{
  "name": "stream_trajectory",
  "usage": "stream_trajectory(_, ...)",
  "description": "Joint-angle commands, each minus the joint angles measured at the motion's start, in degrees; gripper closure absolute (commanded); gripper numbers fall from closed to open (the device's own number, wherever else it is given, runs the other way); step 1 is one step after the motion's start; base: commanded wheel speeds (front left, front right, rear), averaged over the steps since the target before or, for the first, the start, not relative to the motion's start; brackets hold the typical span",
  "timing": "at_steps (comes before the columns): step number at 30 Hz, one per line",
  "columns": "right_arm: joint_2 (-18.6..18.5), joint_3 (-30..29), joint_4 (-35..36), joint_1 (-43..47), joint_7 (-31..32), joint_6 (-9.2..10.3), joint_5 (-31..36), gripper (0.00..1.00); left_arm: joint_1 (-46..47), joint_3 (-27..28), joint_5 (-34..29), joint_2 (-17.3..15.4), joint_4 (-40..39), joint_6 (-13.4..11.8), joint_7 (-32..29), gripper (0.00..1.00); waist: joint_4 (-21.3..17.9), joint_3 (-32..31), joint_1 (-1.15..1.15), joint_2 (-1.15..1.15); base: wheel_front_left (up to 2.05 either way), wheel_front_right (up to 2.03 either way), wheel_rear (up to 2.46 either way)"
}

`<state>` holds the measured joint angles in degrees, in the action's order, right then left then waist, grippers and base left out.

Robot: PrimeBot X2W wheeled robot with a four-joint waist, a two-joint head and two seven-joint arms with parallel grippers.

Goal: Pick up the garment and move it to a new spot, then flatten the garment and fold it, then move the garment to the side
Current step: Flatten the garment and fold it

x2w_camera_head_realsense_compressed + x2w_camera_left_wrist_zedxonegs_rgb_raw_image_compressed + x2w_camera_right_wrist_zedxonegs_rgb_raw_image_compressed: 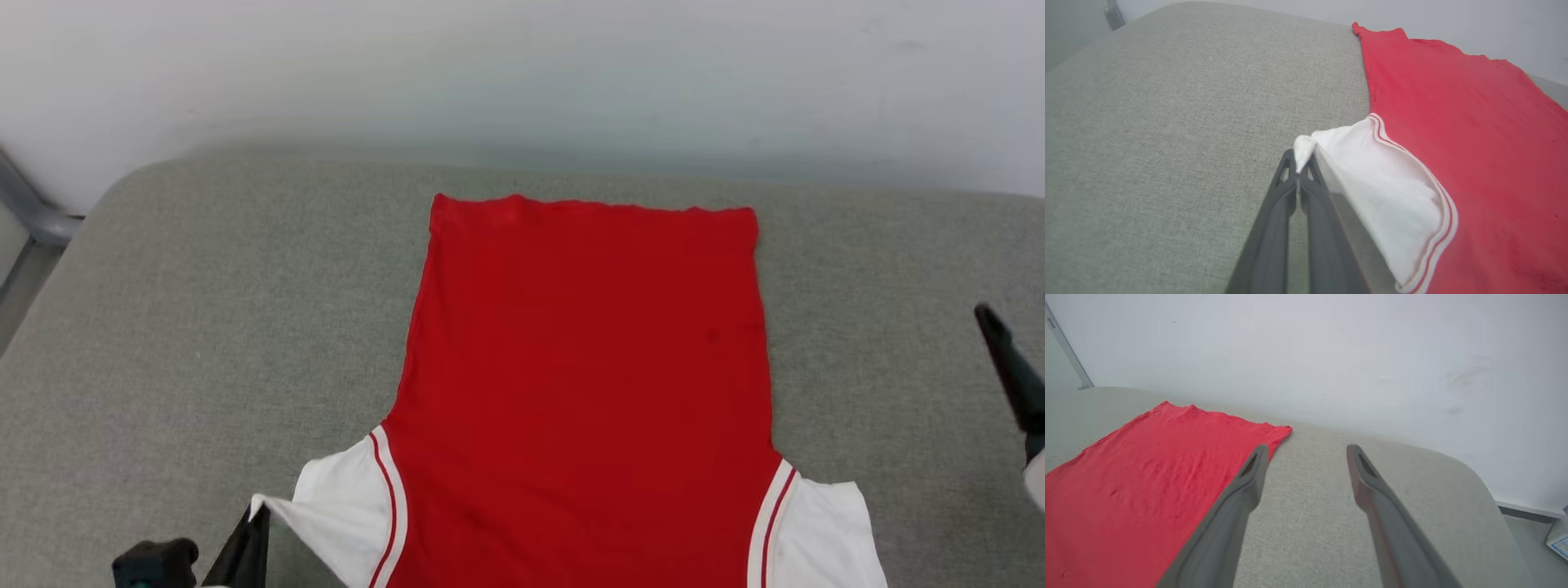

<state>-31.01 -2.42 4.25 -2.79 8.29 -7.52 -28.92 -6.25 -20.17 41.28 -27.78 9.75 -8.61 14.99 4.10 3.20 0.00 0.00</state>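
A red jersey-style shirt with white short sleeves (588, 367) lies spread on a grey, woven-fabric padded bench (204, 327) that stands against a pale wall (522, 73); the shirt sits about mid-width of the bench, its straight hem near the wall and its shoulders toward the robot, running off the bottom edge of the head view. The side facing up is plain red, with no print to be seen; the body is mostly flat, with faint ripples across it and a slightly wavy hem. Each white sleeve joins the red body along a narrow band of red and white stripes.

The sleeve on the robot's right (824, 531) lies flat on the bench; the sleeve on the robot's left (1384, 183) is pulled outward and raised at its outer corner, so that the cloth bellies and casts a shadow on the grey fabric.

The left gripper (1299, 163) has its dark fingers pressed together on that white corner, a small tuft of cloth poking out past the tips. The right gripper (1307, 451) hangs above bare bench just beside the shirt's right edge, its fingers (1372, 486) spread wide and holding nothing; in the head view one finger of it shows at the right edge, clear of the cloth.
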Motion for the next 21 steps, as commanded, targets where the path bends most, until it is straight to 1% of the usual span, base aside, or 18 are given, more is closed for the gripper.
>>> stream_trajectory(1, -0.2, -0.4, 0.9, -2.2, 0.9, 0.06, 0.2, 0.00, 1.3, 0.2, -0.7, 0.5, -0.4, 0.1, 0.3, 1.00, 1.6, 3.0, 0.00, 0.00, 0.00, 0.00, 0.00)
stream_trajectory(3, -0.8, -1.1, 1.9, -6.4, 3.8, 0.06, -0.1, 0.00, 2.8, 0.5, -1.8, 1.3, -1.0, 0.6, 0.3, 1.00, 2.6, 5.5, 0.00, 0.00, 0.00, 0.00, 0.00)
stream_trajectory(5, -2.0, -0.5, 1.8, -11.2, 6.5, 0.07, 0.5, 0.00, 4.5, 0.8, -3.0, 2.2, -1.3, 1.1, 0.3, 1.00, 3.7, 7.7, 0.00, 0.00, 0.00, 0.00, 0.00)
stream_trajectory(9, -4.3, 2.7, -0.9, -20.9, 12.7, 0.07, 1.0, 0.00, 7.3, 1.6, -5.2, 4.3, -1.9, 2.1, 0.3, 1.00, 5.8, 12.1, 0.00, 0.00, 0.00, 0.00, 0.00)
stream_trajectory(12, -5.1, 5.9, -4.6, -27.8, 18.4, 0.07, 0.2, 0.00, 8.8, 2.2, -7.0, 6.0, -2.2, 3.1, 0.3, 1.00, 7.2, 14.8, 0.00, 0.00, 0.00, 0.00, 0.00)
stream_trajectory(16, -7.0, 10.8, -10.4, -37.0, 28.1, 0.07, -0.3, 0.00, 10.7, 3.1, -9.0, 8.4, -2.6, 4.2, 0.3, 1.00, 8.9, 18.6, 0.00, 0.00, 0.00, 0.00, 0.00)
stream_trajectory(21, -7.4, 14.5, -17.7, -47.0, 40.1, 0.07, -0.8, 0.00, 13.0, 3.9, -11.6, 11.4, -2.5, 5.9, 0.3, 1.00, 10.7, 23.6, 0.00, 0.00, 0.00, 0.00, 0.00)
